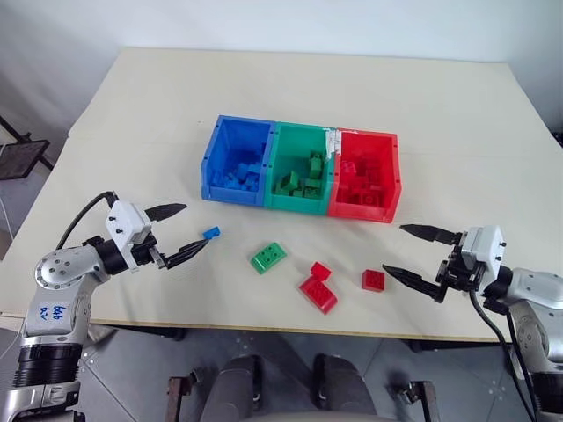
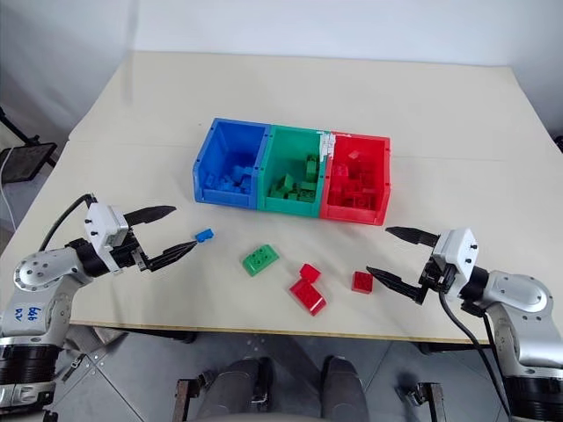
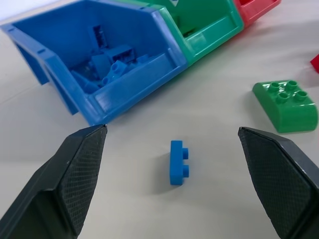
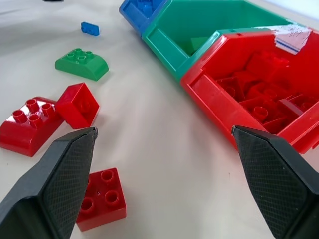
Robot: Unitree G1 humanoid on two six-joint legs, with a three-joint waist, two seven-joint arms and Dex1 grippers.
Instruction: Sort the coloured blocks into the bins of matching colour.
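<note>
cream table (image 1: 132,105), three bins at 12 o'clock. five blocks loose in front: blue block (image 1: 210,233) just off left gripper (image 1: 179,232), fingers wide open, empty; right gripper (image 1: 413,253) likewise, near small red block (image 1: 373,280).

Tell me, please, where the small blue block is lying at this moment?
The small blue block lies on the table on the robot's left, just beyond the open left pincer, in front of the blue bin and left of the green block.
</note>
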